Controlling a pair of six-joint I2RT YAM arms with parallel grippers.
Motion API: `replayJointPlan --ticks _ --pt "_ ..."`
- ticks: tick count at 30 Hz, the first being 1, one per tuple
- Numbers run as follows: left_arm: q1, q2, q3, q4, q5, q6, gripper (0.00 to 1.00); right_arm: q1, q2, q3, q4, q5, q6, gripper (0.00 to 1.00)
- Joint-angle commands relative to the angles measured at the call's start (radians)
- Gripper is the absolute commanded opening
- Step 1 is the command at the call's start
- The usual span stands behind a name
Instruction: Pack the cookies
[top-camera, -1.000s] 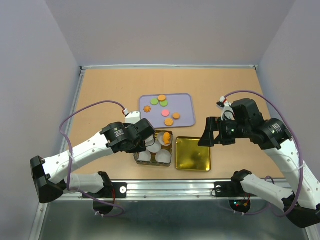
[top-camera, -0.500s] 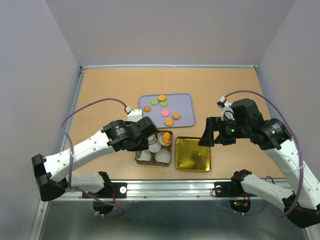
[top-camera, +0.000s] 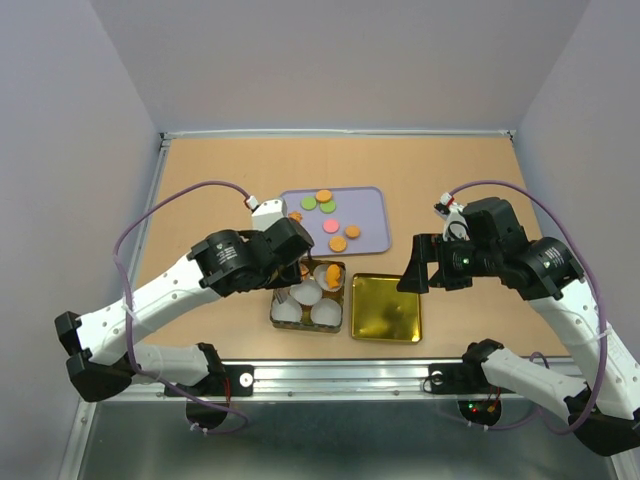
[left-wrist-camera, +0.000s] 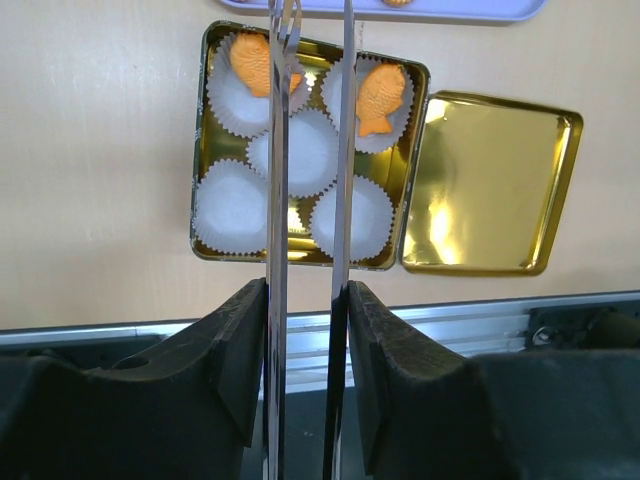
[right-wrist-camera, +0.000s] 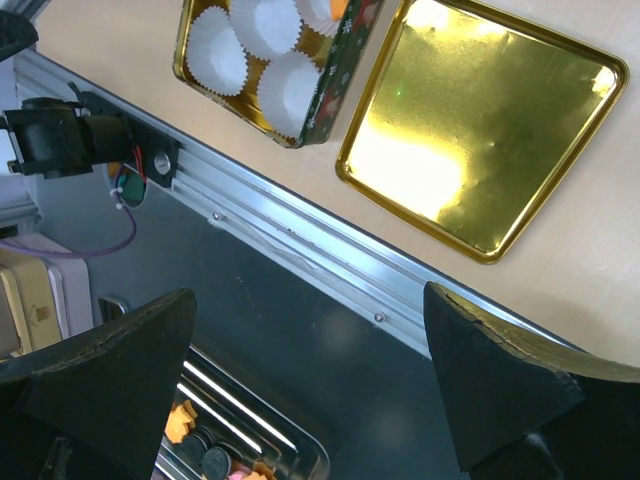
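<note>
left claw (left-wrist-camera: 312, 30): two long thin metal blades standing slightly apart, nothing seen between them along the visible length, tips cut off at the frame edge. directly under the blades sits the gold square metal tin (left-wrist-camera: 202, 140) with five white pleated paper cups (left-wrist-camera: 230, 205). the two cups nearest the tips each hold an orange fish-shaped cookie (left-wrist-camera: 380, 97), the other three hold nothing. just past the tips, the lavender flat plastic tray (top-camera: 365, 205) carries the loose cookies (top-camera: 338, 243), orange, green and pink discs, so most of the packing looks undone. right claw (right-wrist-camera: 308, 300): black fingers spread wide, holding nothing, hanging near the gold tin lid (right-wrist-camera: 480, 130) that lies just beside the tin. risks: blades low over light loose cups could snag a pleated edge and drag or tip one, spilling a fish piece. thin discs on a smooth tray may skid or pop out of narrow blades. surface: tan matte tabletop (top-camera: 220, 180), aluminium rail (top-camera: 340, 375) on the near side of both claws, plain grey-lilac walls (top-camera: 340, 60) around.
</note>
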Motion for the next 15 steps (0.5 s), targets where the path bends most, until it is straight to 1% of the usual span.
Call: replayJointPlan --ticks 1,5,7,10,11,12,13,15 --pt "-0.008 0.029 0.056 -0.01 -0.061 0.013 0.46 0.009 -0.011 0.009 0.019 0.015 -0.02 1.0" --pt "0.01 0.072 0.085 -0.01 -0.096 0.029 0.46 0.009 -0.007 0.012 0.019 0.022 -0.022 1.0" --pt "0.042 0.098 0.101 -0.01 -0.101 0.042 0.46 0.009 0.001 0.018 0.019 0.032 -0.025 1.0" --pt "0.102 0.135 0.119 0.003 -0.102 0.088 0.47 0.011 0.01 0.027 0.019 0.047 -0.026 1.0" --pt "0.136 0.148 0.121 0.01 -0.096 0.124 0.47 0.011 0.012 0.03 0.019 0.053 -0.029 1.0" --pt "0.136 0.149 0.121 0.017 -0.093 0.14 0.47 0.011 0.016 0.033 0.019 0.058 -0.029 1.0" --pt "0.17 0.161 0.119 0.039 -0.087 0.16 0.47 0.011 0.022 0.039 0.019 0.062 -0.031 1.0" --pt "0.194 0.172 0.115 0.065 -0.072 0.212 0.47 0.011 0.028 0.045 0.019 0.079 -0.035 1.0"
